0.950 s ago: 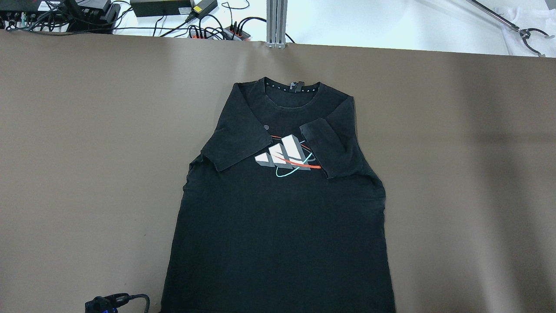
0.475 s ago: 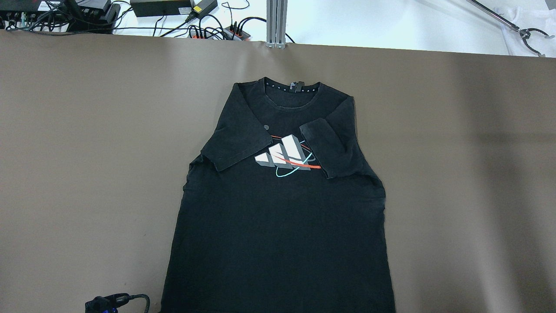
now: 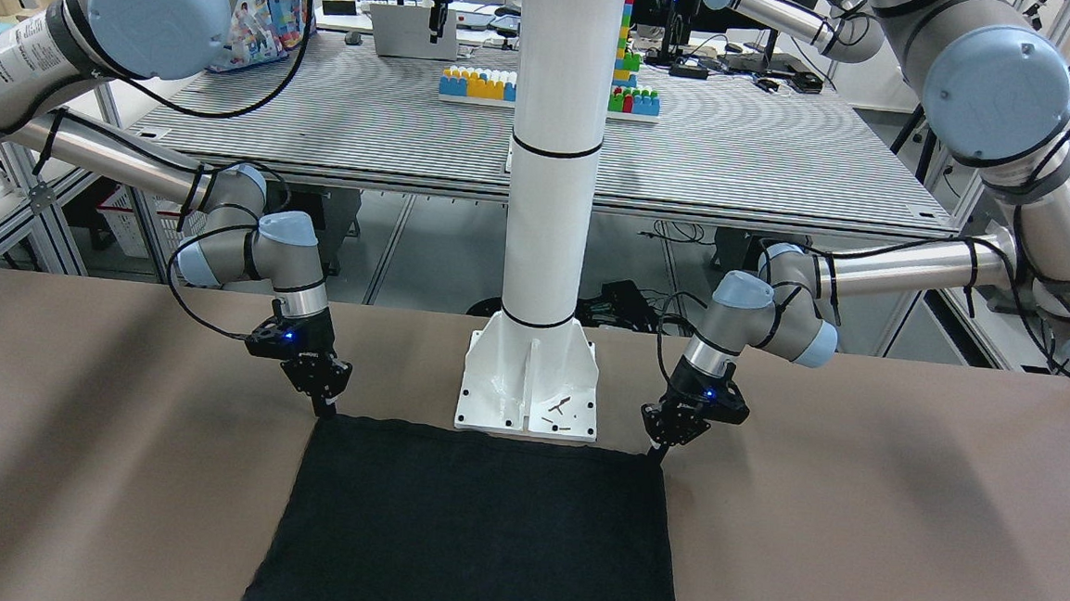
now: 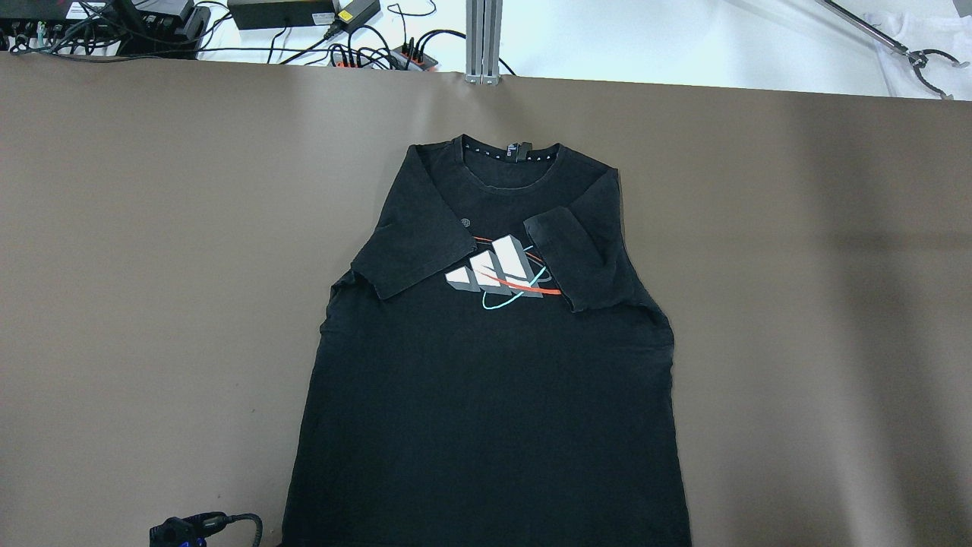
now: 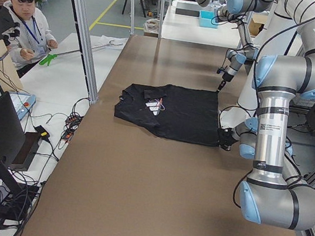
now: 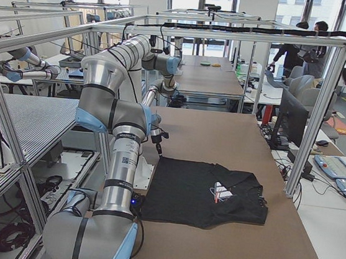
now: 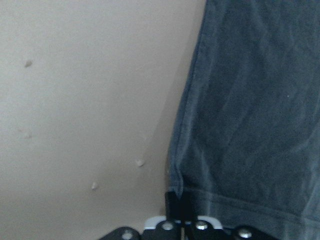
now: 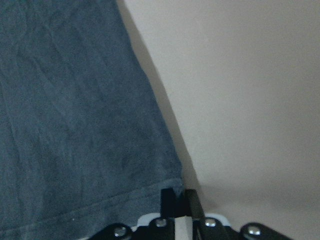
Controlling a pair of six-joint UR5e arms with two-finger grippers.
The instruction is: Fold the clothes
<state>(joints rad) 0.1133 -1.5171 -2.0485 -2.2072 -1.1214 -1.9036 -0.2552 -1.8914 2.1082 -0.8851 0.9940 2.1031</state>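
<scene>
Tabletop, left claw, right claw pinching shirt corners

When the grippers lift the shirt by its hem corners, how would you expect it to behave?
The shirt lies flat with soft creases, so it will probably be floppy and sag between the left gripper and right gripper. Its sleeves, folded loosely across the chest, may well slip open.
</scene>
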